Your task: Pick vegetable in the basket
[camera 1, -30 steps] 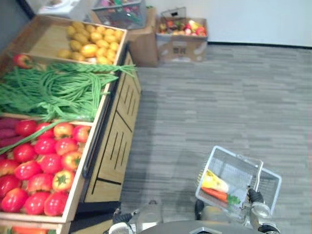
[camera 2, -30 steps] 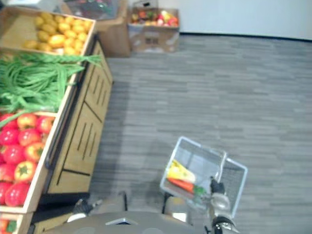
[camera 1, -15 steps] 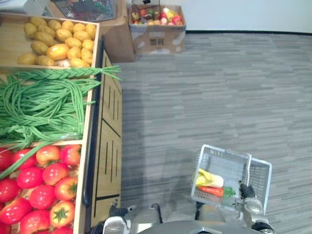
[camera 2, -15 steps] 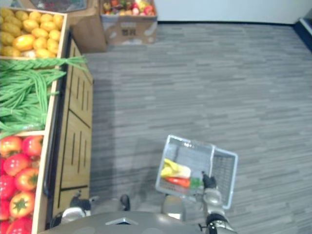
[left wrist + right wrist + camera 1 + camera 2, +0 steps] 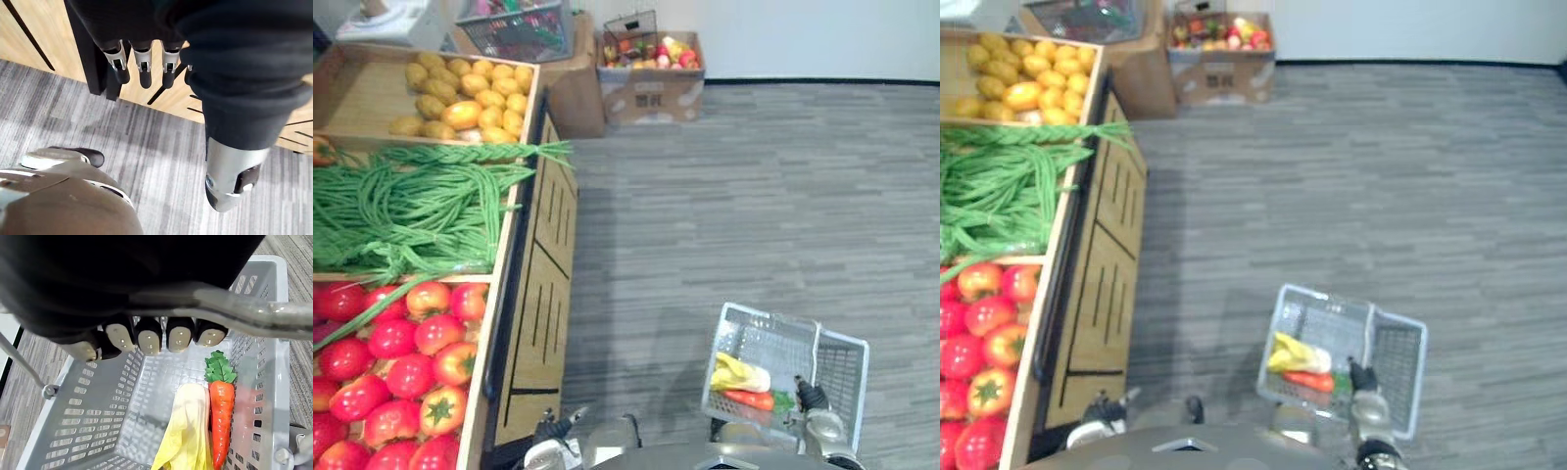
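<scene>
A wooden stand [image 5: 543, 313] runs along the left, with tomatoes [image 5: 401, 362] at 8 o'clock, green beans [image 5: 411, 211] at 9 and potatoes [image 5: 470, 98] at 11. The left hand [image 5: 143, 68] hangs at 7 o'clock beside the stand front, fingers loose and straight, holding nothing. A cardboard box [image 5: 651, 93] sits at 12. At 5 o'clock the right hand [image 5: 149, 335] has its fingers curled round the handle [image 5: 234, 308] of the basket [image 5: 773, 343], which holds a carrot [image 5: 222, 416] touching a yellow leafy vegetable [image 5: 188, 431].
</scene>
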`<state>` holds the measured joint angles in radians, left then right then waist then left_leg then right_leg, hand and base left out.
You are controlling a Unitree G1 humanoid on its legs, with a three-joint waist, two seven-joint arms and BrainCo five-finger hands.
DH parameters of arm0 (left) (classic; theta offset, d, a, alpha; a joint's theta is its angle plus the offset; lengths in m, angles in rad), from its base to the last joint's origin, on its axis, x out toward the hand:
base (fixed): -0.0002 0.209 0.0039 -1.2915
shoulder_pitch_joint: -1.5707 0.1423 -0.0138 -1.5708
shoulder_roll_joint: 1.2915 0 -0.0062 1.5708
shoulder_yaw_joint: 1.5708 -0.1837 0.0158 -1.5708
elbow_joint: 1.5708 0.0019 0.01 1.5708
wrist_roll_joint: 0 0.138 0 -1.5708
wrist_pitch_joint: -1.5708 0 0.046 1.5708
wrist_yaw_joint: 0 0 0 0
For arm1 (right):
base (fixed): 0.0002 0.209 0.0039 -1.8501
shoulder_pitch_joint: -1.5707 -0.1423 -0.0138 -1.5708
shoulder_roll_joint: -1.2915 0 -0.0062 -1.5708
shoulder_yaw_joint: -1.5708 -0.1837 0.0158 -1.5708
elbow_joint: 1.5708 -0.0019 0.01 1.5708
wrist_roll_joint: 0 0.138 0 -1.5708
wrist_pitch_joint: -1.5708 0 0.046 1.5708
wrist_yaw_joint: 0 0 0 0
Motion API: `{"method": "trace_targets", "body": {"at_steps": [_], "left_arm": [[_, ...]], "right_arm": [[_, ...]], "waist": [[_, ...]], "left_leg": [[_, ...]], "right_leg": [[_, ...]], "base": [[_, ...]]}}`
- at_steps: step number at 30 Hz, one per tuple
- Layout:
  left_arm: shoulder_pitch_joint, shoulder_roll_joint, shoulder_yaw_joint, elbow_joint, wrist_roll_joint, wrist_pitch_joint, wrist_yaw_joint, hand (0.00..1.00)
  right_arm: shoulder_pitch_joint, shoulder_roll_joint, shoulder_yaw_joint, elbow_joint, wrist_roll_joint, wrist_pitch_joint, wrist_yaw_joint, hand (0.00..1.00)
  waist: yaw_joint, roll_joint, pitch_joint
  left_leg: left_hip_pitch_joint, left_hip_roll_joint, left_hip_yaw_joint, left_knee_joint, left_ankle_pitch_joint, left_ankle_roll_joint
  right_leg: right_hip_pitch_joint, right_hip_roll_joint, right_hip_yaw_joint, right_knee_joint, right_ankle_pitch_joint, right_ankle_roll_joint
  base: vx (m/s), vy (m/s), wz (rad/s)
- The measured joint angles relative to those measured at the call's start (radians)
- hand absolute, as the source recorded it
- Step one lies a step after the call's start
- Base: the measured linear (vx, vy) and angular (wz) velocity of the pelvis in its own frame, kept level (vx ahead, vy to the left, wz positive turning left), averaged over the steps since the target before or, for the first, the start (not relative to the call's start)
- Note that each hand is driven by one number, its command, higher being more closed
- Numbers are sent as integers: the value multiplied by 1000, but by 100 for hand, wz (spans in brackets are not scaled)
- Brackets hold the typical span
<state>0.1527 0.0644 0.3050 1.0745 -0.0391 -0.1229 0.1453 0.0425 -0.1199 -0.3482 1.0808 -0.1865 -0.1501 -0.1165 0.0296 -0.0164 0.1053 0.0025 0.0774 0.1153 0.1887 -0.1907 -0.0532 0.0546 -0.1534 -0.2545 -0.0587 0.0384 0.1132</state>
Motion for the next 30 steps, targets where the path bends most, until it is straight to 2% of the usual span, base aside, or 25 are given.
{"method": "trace_targets", "body": {"at_steps": [3, 5, 8, 13, 15, 18, 24, 30], "left_arm": [[-1, -20, 10, 1, -40, 0, -1, 0], [0, -30, 14, 4, -75, 1, -5, 0], [11, -41, 16, 24, -100, 1, -15, 0], [13, -41, 12, 44, -93, 1, -17, 0], [14, -39, 12, 62, -93, 1, -21, 0], [17, -27, 11, 74, -94, 1, -34, 0], [20, -17, -2, 83, -96, 1, -38, 0], [19, 0, -38, 88, -95, 1, -40, 0]], "right_arm": [[1, -9, -4, 19, 0, -4, 0, 100], [3, -14, -21, 31, 2, -4, 0, 100], [4, -11, -35, 36, 40, 1, 17, 100], [56, 33, -42, 43, 117, 16, 35, 100], [63, 50, -80, 58, 163, 16, 32, 100], [65, 54, -86, 75, 232, 17, 33, 100], [77, 56, -87, 90, 266, 17, 33, 100], [75, 64, -87, 101, 275, 17, 31, 100]], "waist": [[-3, 17, 9], [-4, 35, 12], [-2, 50, 6], [-6, 48, -19], [-8, 48, -31], [-9, 39, -37], [-16, 18, -46], [-15, 6, -45]], "left_leg": [[-17, 18, -15, 37, -9, -12], [-19, 34, 15, 38, -19, -6], [-12, 38, 41, 18, -22, -7], [32, 19, 65, -155, 76, -21], [62, 18, 66, -217, 115, -26], [95, 16, 71, -224, 122, -29], [148, -13, 92, -221, 120, -31], [161, -19, 90, -220, 120, -31]], "right_leg": [[14, 8, -41, 19, -21, -4], [20, 8, -69, 41, -40, -11], [20, 7, -70, 39, -44, 1], [19, -2, -92, -10, -28, 14], [22, 2, -94, -12, -20, 11], [41, 3, -90, -14, -19, 11], [97, -22, -84, -17, -19, 11], [105, -33, -90, -1, -20, 12]], "base": [[-144, -71, 40], [-136, -25, 40], [-131, -10, 6], [50, -19, 10], [147, -10, 8], [183, 5, -7], [80, 44, -5], [-9, 23, 5]]}}
